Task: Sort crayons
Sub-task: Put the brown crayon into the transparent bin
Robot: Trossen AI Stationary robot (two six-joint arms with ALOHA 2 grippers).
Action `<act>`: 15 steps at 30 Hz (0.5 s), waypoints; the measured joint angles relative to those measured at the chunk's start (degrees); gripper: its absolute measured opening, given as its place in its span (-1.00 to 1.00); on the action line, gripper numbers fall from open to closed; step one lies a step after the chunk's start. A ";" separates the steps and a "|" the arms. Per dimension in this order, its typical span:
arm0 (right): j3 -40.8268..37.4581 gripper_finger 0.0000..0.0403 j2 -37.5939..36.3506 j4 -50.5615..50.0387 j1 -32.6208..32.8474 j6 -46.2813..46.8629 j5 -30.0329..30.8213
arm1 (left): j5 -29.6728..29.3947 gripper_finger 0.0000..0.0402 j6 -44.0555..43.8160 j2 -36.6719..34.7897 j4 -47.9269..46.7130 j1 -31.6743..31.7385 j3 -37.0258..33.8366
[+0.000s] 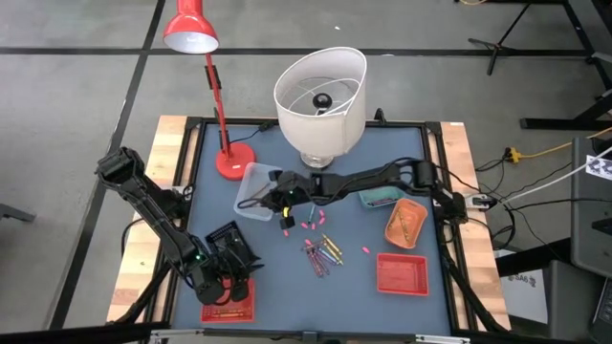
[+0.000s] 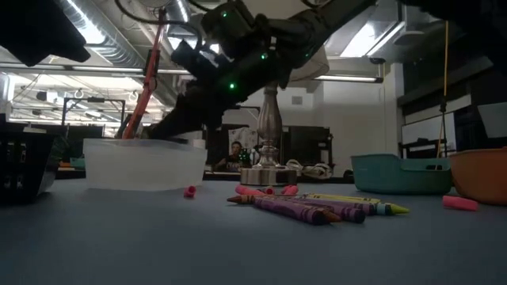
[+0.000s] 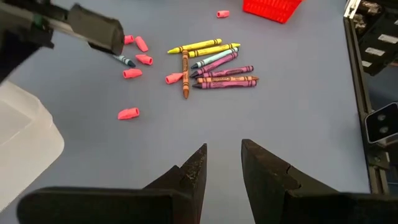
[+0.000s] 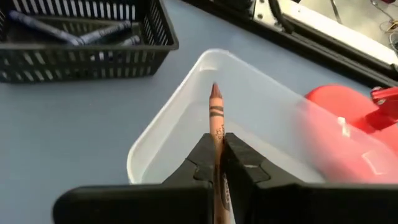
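The right claw (image 4: 219,163), pinching a brown crayon (image 4: 215,115) over the clear bin (image 4: 155,140), risks dropping it onto the counter (image 1: 287,277) if release occurs near the rim.

Matt blue-grey tabletop (image 1: 287,287), plastic bins, paper-wrapped wax sticks

The clear translucent plastic tub (image 4: 186,112) looks smooth and faintly frosted; the black slatted plastic basket (image 4: 87,59) is dull; the brown paper-wrapped crayon (image 4: 216,118) is matt, as are the black plastic fingers (image 3: 264,180); the red lamp base (image 4: 348,134) shines glossy.
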 joint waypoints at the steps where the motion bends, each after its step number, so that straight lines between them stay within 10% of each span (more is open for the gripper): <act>1: -0.02 -0.92 0.11 -0.31 0.00 0.00 0.17 | 0.02 -0.58 0.33 0.00 0.00 0.00 0.00; 15: -0.02 -0.92 0.18 1.05 0.00 0.00 0.31 | 0.00 -0.58 0.54 0.00 0.04 0.02 0.00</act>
